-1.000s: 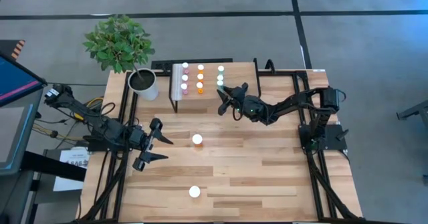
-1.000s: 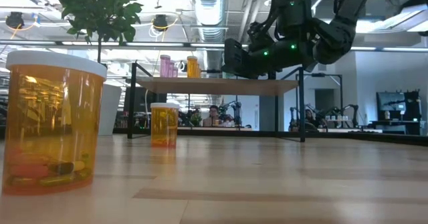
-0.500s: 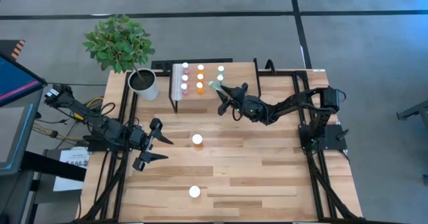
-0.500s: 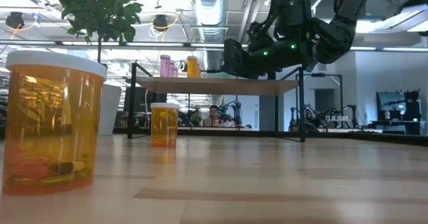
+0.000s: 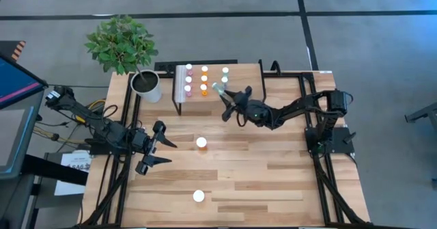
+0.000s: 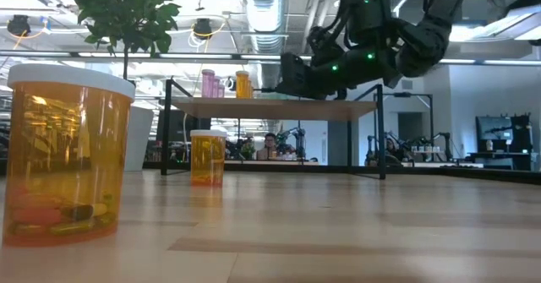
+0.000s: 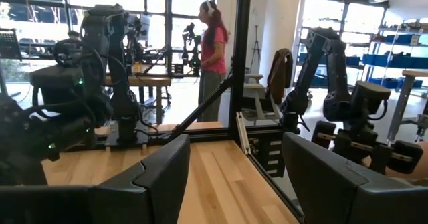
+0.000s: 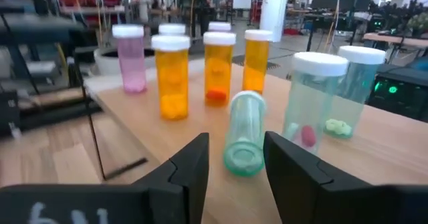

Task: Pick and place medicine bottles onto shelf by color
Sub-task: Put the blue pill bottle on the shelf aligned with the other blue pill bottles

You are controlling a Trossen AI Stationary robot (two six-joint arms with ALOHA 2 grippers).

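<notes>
Right gripper [image 8: 234,167] at shelf [image 5: 208,102] near edge, centre of the high view; fingers parted, teal bottle [image 8: 243,134] lying tipped between them, apparently released. Risk: it rolls off or knocks upright teal bottles [image 8: 314,100] beside it. Left gripper [image 5: 158,154] idle, open, lower left. Wooden tabletop [image 5: 273,174]; lab room behind.

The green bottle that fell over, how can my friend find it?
Find the small wooden shelf next to the potted plant. At its edge nearest the right gripper lies a teal-green bottle. It is the only one on its side; the pink, orange and other green bottles all stand upright.
</notes>
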